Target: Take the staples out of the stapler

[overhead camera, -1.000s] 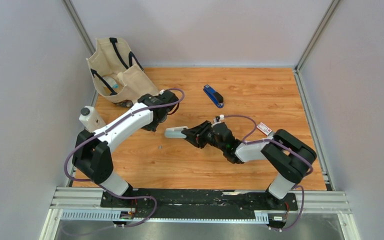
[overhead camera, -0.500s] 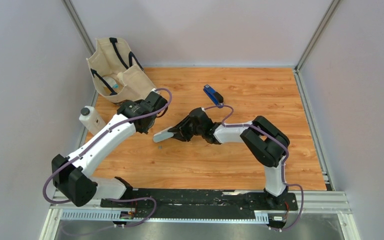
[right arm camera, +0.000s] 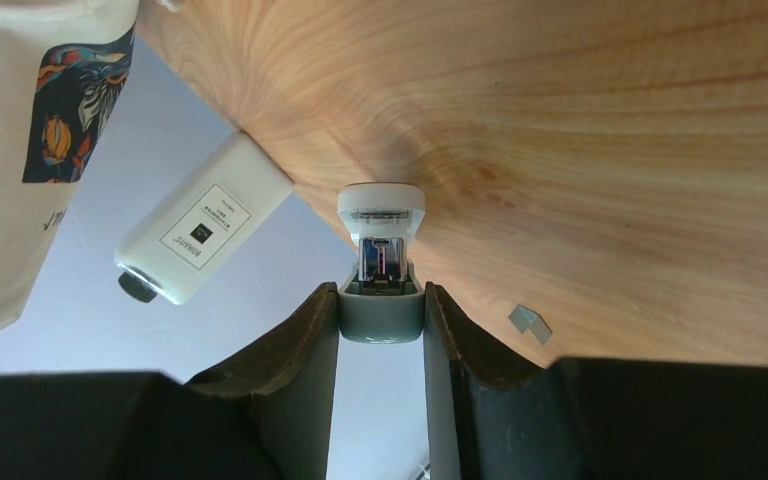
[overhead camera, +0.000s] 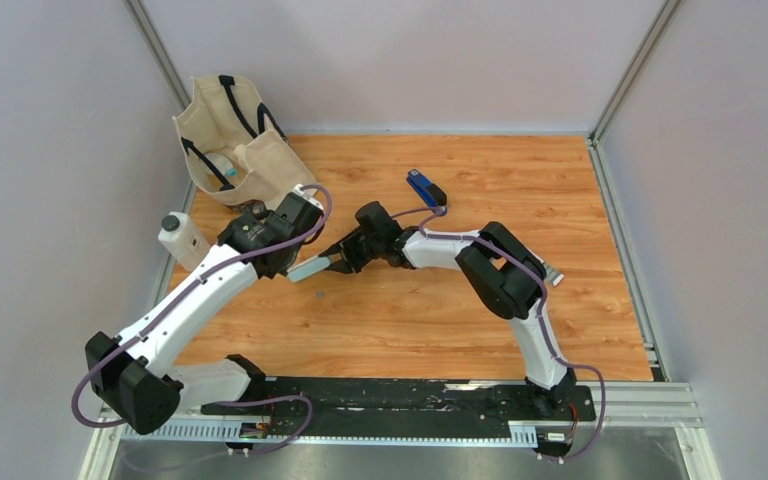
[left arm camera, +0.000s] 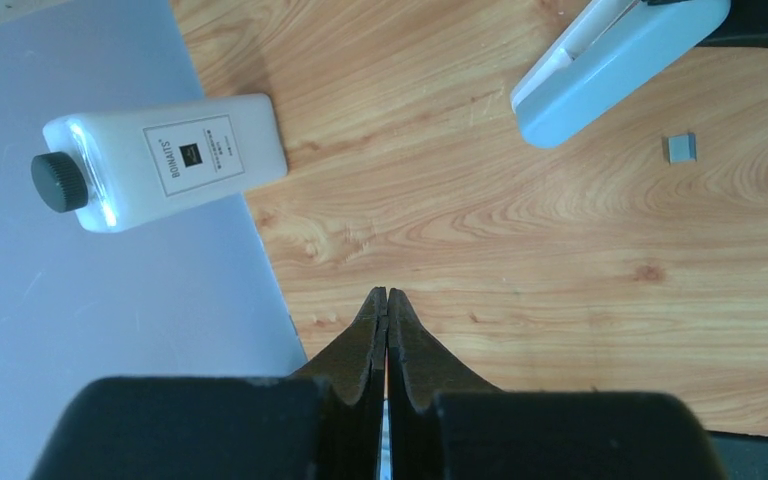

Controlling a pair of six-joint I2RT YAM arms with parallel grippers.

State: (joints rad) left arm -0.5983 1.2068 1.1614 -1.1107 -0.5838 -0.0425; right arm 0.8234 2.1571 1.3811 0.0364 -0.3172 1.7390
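step: unloading | my right claw (right arm camera: 381, 292) grips stapler (right arm camera: 381, 205); left claw (left arm camera: 388, 296) clenched, empty | next: probably tip the rest out (some staples (left arm camera: 680, 148) lie on surface (overhead camera: 410, 320))

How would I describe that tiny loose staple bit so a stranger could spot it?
Start at the wooden table and find the pale blue stapler held in the right gripper, left of centre. Just on the near side of the stapler's tip lies the staples piece. It is tiny, squarish and silvery-grey, far smaller than the stapler or the white bottle.
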